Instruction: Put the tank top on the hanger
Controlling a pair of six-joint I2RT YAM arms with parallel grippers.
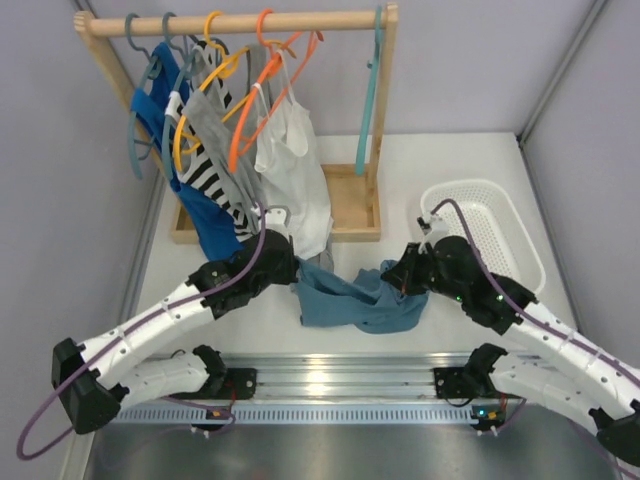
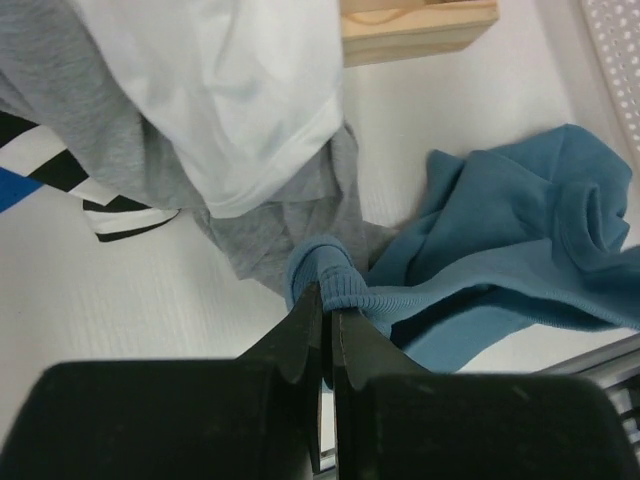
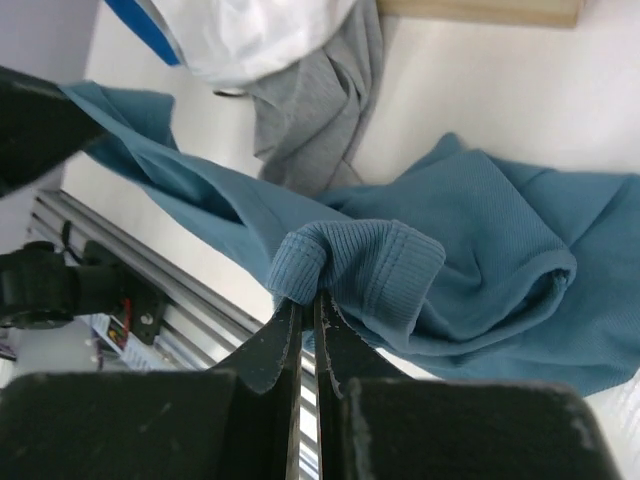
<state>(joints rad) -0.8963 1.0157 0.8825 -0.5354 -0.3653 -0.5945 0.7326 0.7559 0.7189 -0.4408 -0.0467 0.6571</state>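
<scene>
The dusty teal-blue tank top (image 1: pixel 358 300) hangs crumpled between my two grippers just above the table's near middle. My left gripper (image 1: pixel 290 272) is shut on its ribbed left edge (image 2: pixel 340 285). My right gripper (image 1: pixel 398 275) is shut on a fold of its ribbed hem (image 3: pixel 330 265). The light teal hanger (image 1: pixel 372 85) hangs by its hook from the right end of the wooden rack's rail, apart from both grippers.
The wooden rack (image 1: pixel 385 120) at the back holds a royal-blue top (image 1: pixel 200 215), a striped top, a grey top (image 2: pixel 290 215) and a white top (image 1: pixel 295 170) on orange and grey-blue hangers. A white basket (image 1: pixel 505 225) stands at the right.
</scene>
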